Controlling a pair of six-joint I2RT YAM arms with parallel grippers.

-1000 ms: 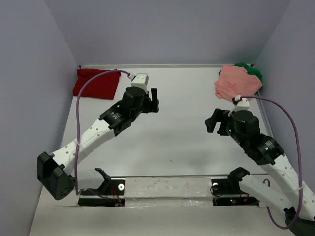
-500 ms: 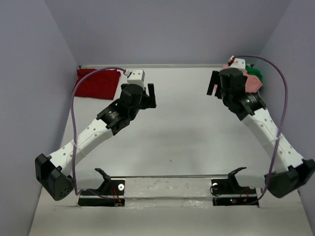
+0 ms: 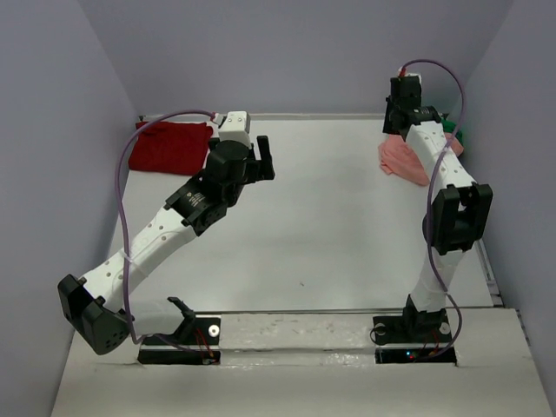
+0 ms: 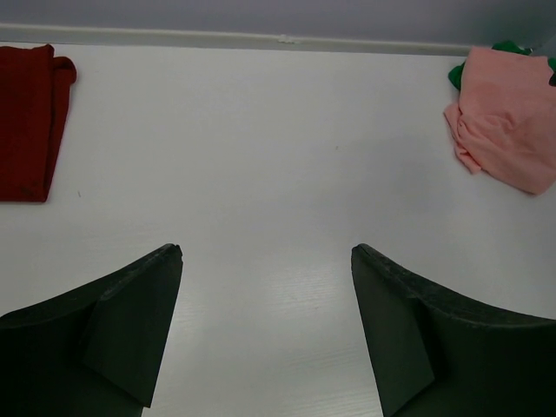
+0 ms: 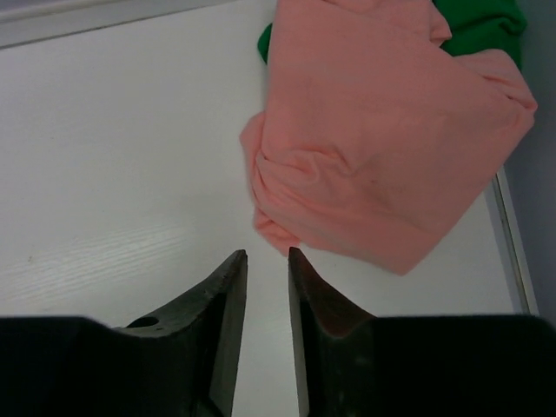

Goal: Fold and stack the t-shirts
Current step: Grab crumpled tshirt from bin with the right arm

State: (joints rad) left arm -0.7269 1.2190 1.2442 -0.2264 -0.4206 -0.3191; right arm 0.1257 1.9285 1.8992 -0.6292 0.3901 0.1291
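Pale lilac-grey walls [image 3: 287, 52] on three sides; white table [image 3: 330, 226]. Dark red t-shirt [image 3: 169, 148] lies flat in far-left corner. Salmon-pink t-shirt [image 5: 382, 148] crumpled far right, lying over bright green t-shirt [image 5: 482, 22]. Left gripper [image 4: 267, 254] over table left of centre, fingers spread wide, empty. Right gripper [image 5: 268, 256] in the air above pink cloth's left part, fingers nearly together, narrow gap, nothing held
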